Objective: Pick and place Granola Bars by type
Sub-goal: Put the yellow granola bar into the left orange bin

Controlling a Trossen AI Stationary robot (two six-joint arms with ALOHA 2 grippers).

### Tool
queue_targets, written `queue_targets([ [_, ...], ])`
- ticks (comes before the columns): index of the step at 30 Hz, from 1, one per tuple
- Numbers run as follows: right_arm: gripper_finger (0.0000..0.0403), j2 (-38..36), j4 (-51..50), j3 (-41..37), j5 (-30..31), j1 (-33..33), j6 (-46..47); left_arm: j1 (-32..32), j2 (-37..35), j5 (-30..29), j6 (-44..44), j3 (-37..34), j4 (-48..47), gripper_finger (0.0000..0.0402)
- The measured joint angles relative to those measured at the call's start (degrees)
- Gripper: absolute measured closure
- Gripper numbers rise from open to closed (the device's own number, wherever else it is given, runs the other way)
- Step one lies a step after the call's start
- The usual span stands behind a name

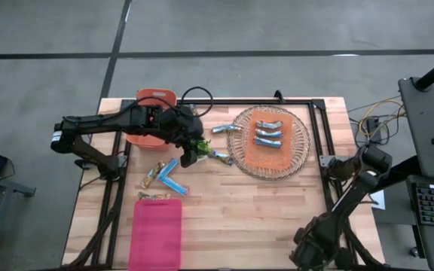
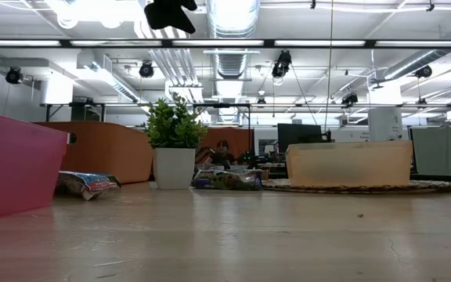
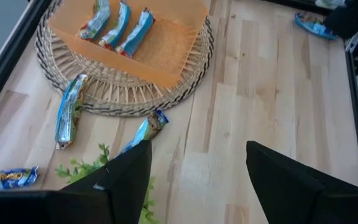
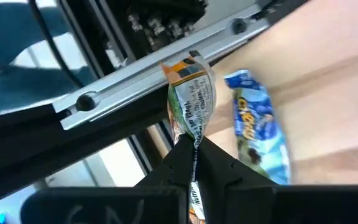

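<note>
Three silver-blue granola bars (image 1: 268, 134) lie in an orange bin on a round wicker tray (image 1: 298, 154). Other bars lie loose on the wood: one at the tray's rim (image 3: 67, 113), one beside the plant (image 3: 146, 129), bright blue ones (image 1: 170, 175) and tan-brown ones (image 1: 154, 196) nearer the pink bin. My left gripper (image 3: 197, 144) hangs open above the small green plant (image 2: 174, 129), touching nothing. My right gripper (image 4: 191, 148) is at the table's right edge, shut on a green-and-orange wrapped bar (image 4: 190, 93). A blue bar (image 4: 257, 124) lies next to it. My right gripper pinches the green-and-orange bar around its middle between the two shut fingers. The bar reaches forward past the fingertips, in line with them, over the metal frame rail. I cannot tell whether it is lifted clear.
A pink bin (image 1: 157, 232) stands near the table's near-left corner and an orange bin (image 1: 151, 120) at the far left, under my left arm. A black metal frame (image 1: 319, 128) and cable run around the tray. Bare wood lies in the near middle of the table.
</note>
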Motion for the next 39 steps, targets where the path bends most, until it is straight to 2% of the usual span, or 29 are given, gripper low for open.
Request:
queue_targets([
  [7,0.0395,-4.57,-1.74,0.34,8.77,-2.87,6.32,-0.01,0.00,0.01,0.30,0.00,-3.21,0.0159],
  [16,0.0395,-11.52,-2.05,4.07,24.61,-10.62,15.05,0.30,-1.41,0.02,5.07,0.11,-4.64,0.0159],
  [22,0.0395,-13.91,-1.61,7.30,34.59,-16.62,16.33,0.75,-4.76,0.09,9.12,0.11,-4.83,0.0159],
  [28,0.0395,-13.31,-0.42,11.44,39.91,-23.93,15.96,1.33,-9.19,1.76,12.31,-0.14,-2.97,0.0159],
  [33,0.0395,-12.17,3.58,15.29,42.64,-29.29,13.52,2.52,-14.48,4.69,13.59,-4.32,3.21,0.0159],
  [39,0.0394,-10.90,9.18,19.62,44.71,-34.67,8.75,4.14,-22.83,5.78,13.25,-15.79,14.86,0.0159],
])
